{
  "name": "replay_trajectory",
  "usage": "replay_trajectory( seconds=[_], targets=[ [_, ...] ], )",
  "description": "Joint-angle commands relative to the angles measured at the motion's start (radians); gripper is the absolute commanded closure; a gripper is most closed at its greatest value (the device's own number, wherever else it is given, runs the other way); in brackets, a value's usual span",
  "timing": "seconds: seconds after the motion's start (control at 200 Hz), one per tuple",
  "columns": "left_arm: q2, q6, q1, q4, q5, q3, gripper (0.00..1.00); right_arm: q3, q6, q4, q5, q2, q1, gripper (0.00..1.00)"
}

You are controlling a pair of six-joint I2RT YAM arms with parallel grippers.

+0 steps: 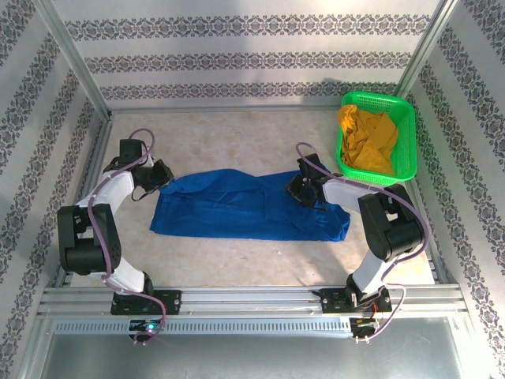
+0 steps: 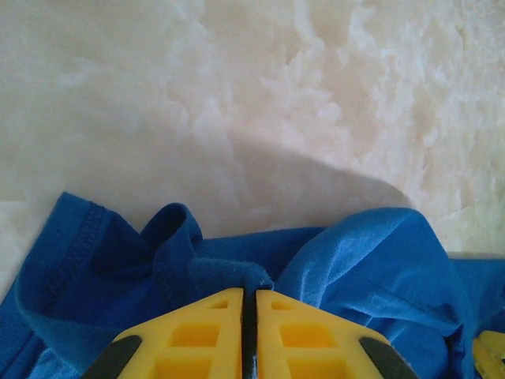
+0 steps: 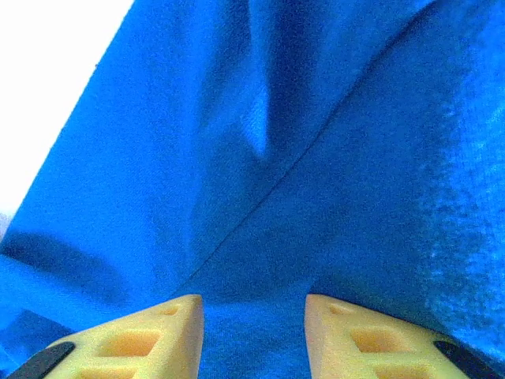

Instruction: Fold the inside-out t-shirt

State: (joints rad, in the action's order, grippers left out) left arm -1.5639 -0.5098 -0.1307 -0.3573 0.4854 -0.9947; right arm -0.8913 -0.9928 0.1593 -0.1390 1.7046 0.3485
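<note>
Though flat overhead, t-shirt [image 1: 237, 207] fold inside left claw [image 2: 248, 304]

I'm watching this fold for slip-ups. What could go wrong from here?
1. The left tool pinches just a small fold at the t-shirt edge; pulling might slip it free.
2. The right tool hangs open above the fabric, so a one-sided pull could bunch it.

Bare table [image 1: 237, 134] beyond t-shirt [image 1: 237, 209] open; near strip passable; green basket [image 1: 406, 134] blocks far right corner.
</note>
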Motion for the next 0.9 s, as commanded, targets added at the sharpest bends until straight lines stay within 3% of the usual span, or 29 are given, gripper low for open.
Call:
replay_trajectory(
  seconds=[0.0,0.21,0.36,0.465,0.699,0.794,0.894],
  targets=[
    [0.029,-0.006,0.008,0.031,-0.046,0.020,1.00,0.017,-0.006,-0.002,0.019,-0.003,-0.012,0.60],
    [0.128,-0.030,0.006,0.058,-0.112,0.147,1.00,0.023,-0.013,-0.001,0.024,-0.008,-0.012,0.60],
    [0.057,-0.021,0.006,0.036,-0.181,0.181,1.00,0.025,-0.019,-0.003,0.027,-0.017,-0.014,0.60],
    [-0.057,-0.002,0.003,-0.009,-0.210,0.128,0.91,0.020,-0.016,0.002,0.028,-0.027,-0.015,0.60],
    [-0.122,0.044,-0.004,-0.048,-0.220,-0.051,0.87,0.005,-0.006,0.018,0.032,-0.084,-0.015,0.60],
    [-0.118,0.045,-0.004,-0.065,-0.201,-0.104,0.79,-0.020,0.014,0.038,0.021,-0.104,-0.006,0.60],
    [-0.096,0.031,-0.004,-0.060,-0.179,-0.112,0.55,-0.066,0.043,0.061,0.013,-0.111,0.019,0.60]
  ],
)
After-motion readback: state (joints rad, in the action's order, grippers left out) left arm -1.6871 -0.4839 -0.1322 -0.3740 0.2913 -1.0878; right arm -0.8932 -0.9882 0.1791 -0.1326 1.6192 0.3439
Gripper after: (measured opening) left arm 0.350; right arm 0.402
